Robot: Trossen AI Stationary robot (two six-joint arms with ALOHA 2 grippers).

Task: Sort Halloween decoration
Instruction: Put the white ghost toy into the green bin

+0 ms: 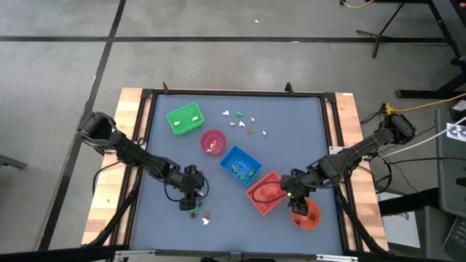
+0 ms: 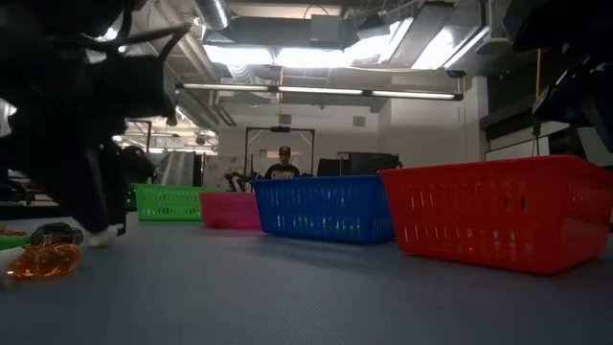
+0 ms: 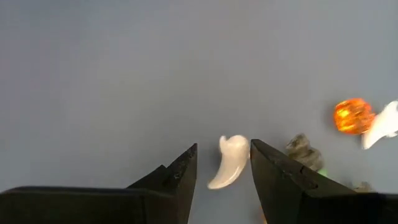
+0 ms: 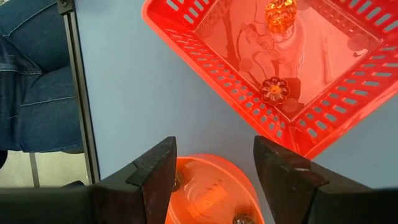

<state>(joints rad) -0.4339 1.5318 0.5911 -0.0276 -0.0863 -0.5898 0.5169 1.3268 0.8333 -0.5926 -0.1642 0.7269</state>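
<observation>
Left end effector stands open astride a white curved trinket on the worktop, its long axis along the fingers, well apart from the blue tray.

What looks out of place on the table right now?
Nothing damaged or spilled. The only loose items are unsorted: a scatter of small white and orange trinkets near the far edge beyond the pink round bowl, and a few more by the left tool, whose open fingers flank a white curved plastic trinket on the mat.
</observation>
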